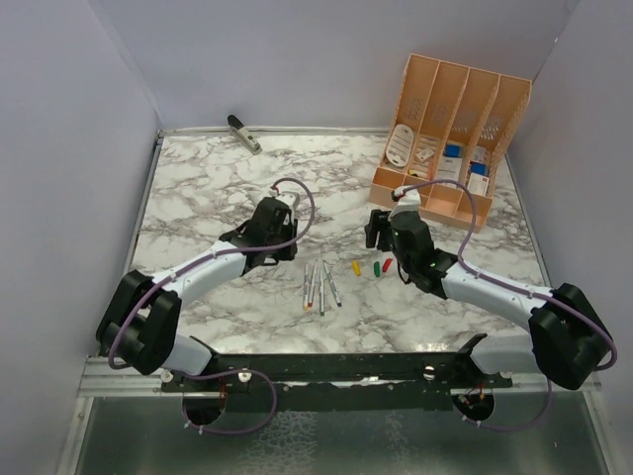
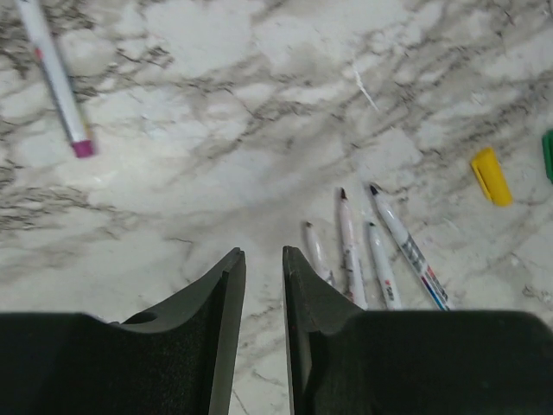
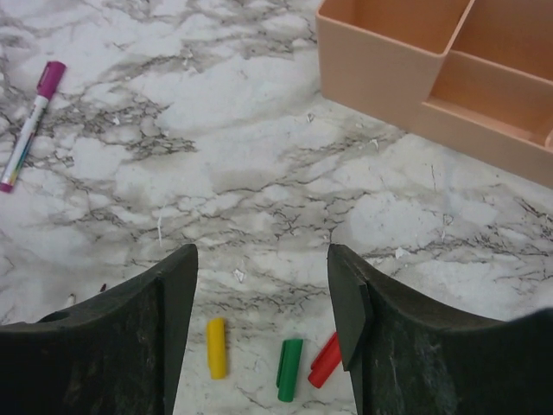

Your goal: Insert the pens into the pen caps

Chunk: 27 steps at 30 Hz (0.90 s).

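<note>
Several uncapped silver pens (image 1: 320,287) lie side by side at the table's middle front; in the left wrist view those pens (image 2: 367,255) are right of my fingers. One pen wearing a purple cap (image 2: 59,85) lies at the upper left, and the same capped pen (image 3: 30,128) shows in the right wrist view. Yellow (image 3: 216,347), green (image 3: 289,369) and red (image 3: 325,360) pen caps lie loose below my right gripper (image 3: 262,249), which is open and empty. My left gripper (image 2: 262,252) stands narrowly open over bare marble, holding nothing.
A peach desk organizer (image 1: 450,129) stands at the back right, and its front wall (image 3: 380,69) is close ahead of the right gripper. A grey stapler-like tool (image 1: 243,134) lies at the back left. Purple walls enclose the table.
</note>
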Each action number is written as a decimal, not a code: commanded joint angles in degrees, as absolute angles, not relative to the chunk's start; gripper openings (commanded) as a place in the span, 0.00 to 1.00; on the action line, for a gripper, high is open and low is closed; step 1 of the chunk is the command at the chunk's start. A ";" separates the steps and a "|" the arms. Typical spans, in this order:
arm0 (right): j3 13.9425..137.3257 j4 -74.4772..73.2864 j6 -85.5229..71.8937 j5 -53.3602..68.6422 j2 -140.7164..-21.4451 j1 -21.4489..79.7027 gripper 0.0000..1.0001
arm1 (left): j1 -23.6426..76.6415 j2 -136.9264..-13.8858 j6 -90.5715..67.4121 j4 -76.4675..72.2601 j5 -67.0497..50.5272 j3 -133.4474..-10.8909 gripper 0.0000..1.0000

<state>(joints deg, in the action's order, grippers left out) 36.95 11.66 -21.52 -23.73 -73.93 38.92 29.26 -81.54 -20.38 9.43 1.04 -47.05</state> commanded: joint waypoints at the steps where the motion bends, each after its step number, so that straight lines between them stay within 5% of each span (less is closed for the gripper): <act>1: 36.42 3.95 -23.49 -21.69 -74.24 38.76 0.61 | 34.15 -78.14 -24.17 13.71 0.39 -46.27 0.27; 10: 34.58 3.16 -23.53 -17.05 -74.64 38.76 0.51 | 38.85 -83.13 -26.15 17.64 2.62 -48.43 0.27; 27: 33.50 4.81 -22.94 -13.37 -76.33 38.76 0.57 | 44.88 -89.19 -30.29 23.02 7.87 -52.87 0.41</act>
